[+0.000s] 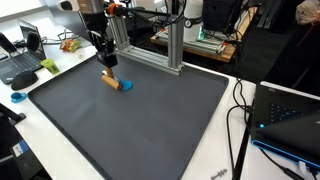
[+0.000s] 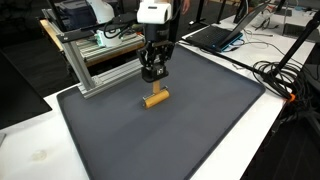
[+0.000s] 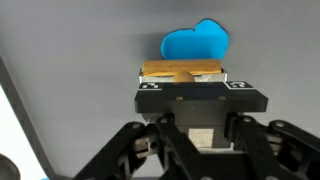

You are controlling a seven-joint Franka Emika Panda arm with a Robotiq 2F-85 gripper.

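Observation:
A short wooden roller is held in my gripper above the dark grey mat [image 1: 130, 125] [image 2: 180, 135]. A flat blue cloud-shaped piece [image 1: 126, 86] lies on the mat. In the wrist view the roller [image 3: 180, 71] sits just beyond the jaws, with the blue piece [image 3: 196, 43] behind it. My gripper [image 1: 108, 62] [image 2: 153, 72] [image 3: 200, 100] hangs straight down and is half closed, holding the roller. A black bar with two checker marks crosses its tip and hides the fingertips.
An aluminium frame [image 1: 150, 45] [image 2: 100, 60] stands on the white table just behind the gripper. Laptops [image 1: 20, 60] [image 2: 215, 35] sit beyond the mat. Cables [image 1: 240, 110] [image 2: 285, 80] run along one side. A small blue object [image 1: 17, 98] lies off the mat.

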